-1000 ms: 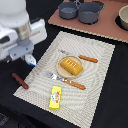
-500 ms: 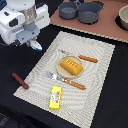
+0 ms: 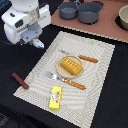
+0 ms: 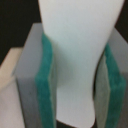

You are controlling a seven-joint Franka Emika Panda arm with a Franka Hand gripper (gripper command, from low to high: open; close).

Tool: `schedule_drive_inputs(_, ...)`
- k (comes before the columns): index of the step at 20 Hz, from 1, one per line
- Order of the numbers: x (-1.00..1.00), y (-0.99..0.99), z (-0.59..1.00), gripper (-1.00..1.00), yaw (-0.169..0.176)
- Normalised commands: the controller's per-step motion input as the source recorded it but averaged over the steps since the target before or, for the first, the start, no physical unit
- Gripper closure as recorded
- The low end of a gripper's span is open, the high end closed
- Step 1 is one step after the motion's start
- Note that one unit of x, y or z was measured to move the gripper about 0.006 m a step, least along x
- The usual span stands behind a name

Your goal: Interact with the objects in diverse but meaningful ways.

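My gripper (image 3: 36,40) hangs over the dark table just off the far left corner of the striped placemat (image 3: 100,80), shut on the white-and-blue piece (image 3: 38,44). In the wrist view the white piece (image 4: 77,60) sits between the green pads (image 4: 47,85). The orange-yellow ridged bread block (image 3: 70,65) lies on a small plate in the middle of the mat. The yellow flat packet (image 3: 55,97) lies at the mat's near edge. The brown sausage-like stick (image 3: 20,80) lies on the dark table off the mat's left side. A grey-blue pot (image 3: 90,12) stands at the back.
A second grey pot (image 3: 67,9) stands beside the first on the brown surface at the back. A bowl (image 3: 123,17) is at the far right edge. An orange-handled fork (image 3: 67,81) and knife (image 3: 84,58) flank the plate.
The arm has moved toward the back of the exterior view with the white-and-blue piece held in the gripper. The other objects have not moved.
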Motion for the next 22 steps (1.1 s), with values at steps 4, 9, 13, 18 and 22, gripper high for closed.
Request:
schedule_drive_inputs(4,0.00,0.87,0.39,1.00,0.024)
schedule_drive_inputs(9,-0.02,0.83,0.24,1.00,0.025)
schedule_drive_inputs(13,-0.06,0.79,0.16,1.00,0.028)
schedule_drive_inputs(18,0.00,0.80,0.18,1.00,0.014)
schedule_drive_inputs(22,0.07,0.74,0.07,1.00,0.000)
